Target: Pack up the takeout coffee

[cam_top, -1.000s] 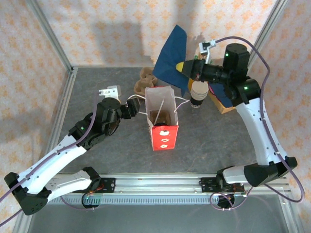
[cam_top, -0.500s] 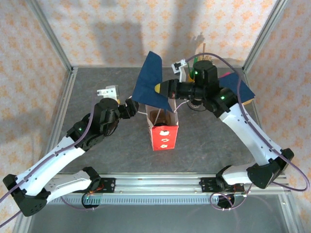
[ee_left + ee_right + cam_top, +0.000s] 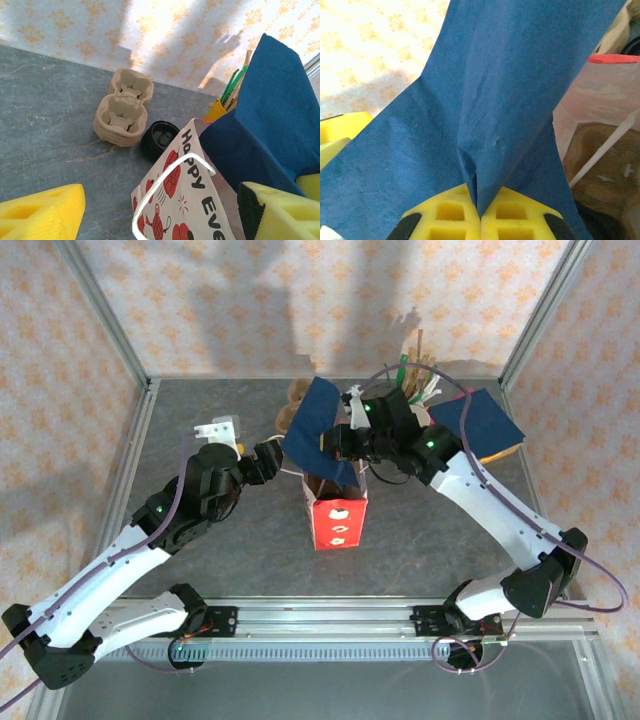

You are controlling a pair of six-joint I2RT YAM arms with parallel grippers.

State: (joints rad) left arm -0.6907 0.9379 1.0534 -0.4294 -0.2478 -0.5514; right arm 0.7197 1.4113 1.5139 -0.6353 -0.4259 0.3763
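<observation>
The low stack of round black plastic lids lies on the grey stone-patterned table [image 3: 45,115]. In the left wrist view it sits just beside the brown pulp cup carrier [image 3: 122,112], which lies at its 10 o'clock. From the left gripper [image 3: 160,212] the stack is dead ahead at 12 o'clock, just past the rim of the tall red printed paper bag [image 3: 172,197]. The bag's white handle loop rises between the two yellow fingers, and those jaws stand wide apart, grasping nothing. The right gripper [image 3: 480,212] is clenched on a fold of a dark blue paper napkin [image 3: 495,100], held over the bag's open mouth in the top view. By my reading the left arm is both nearer and free, so the pick looks to be its job: forward past the bag's rim, then jaws either side of the stack.
</observation>
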